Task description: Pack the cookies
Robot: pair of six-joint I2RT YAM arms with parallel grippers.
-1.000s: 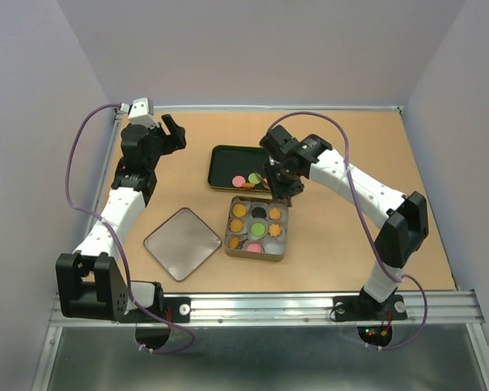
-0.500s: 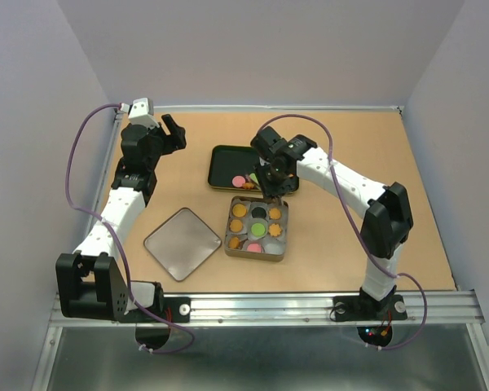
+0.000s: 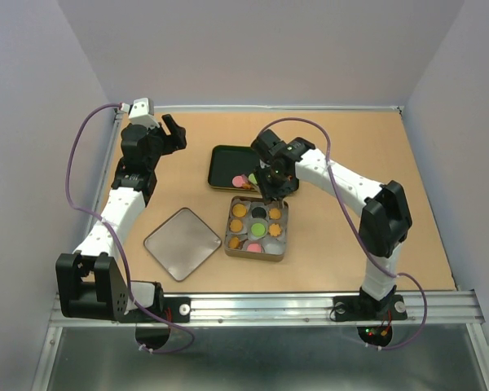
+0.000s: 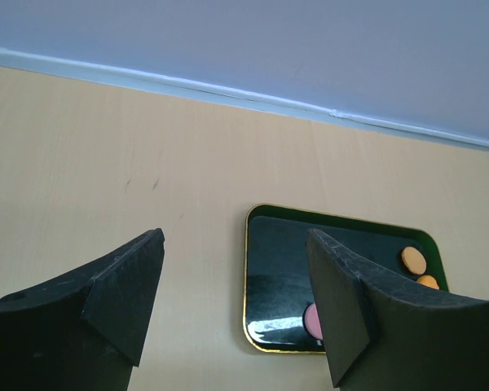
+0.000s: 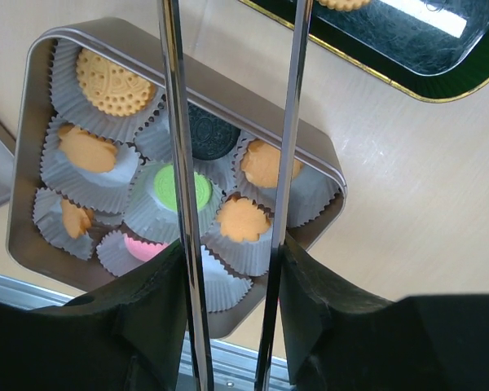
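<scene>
Cookies sit in white paper cups in a square metal tin, also in the right wrist view: an orange disc, a black one, a green one, an orange flower, a pink one. More cookies lie on a black tray: a pink one and orange ones. My right gripper is shut on metal tongs, held above the tin's far edge beside the tray; the tong tips are over the tray's near cookies. My left gripper is open and empty, raised left of the tray.
The tin's square lid lies flat to the left of the tin. One paper cup at the tin's near side shows no cookie. The table's back wall edge runs behind the tray.
My right arm has come down a little, staying over the tin's far edge beside the tray. The left arm has not moved.
</scene>
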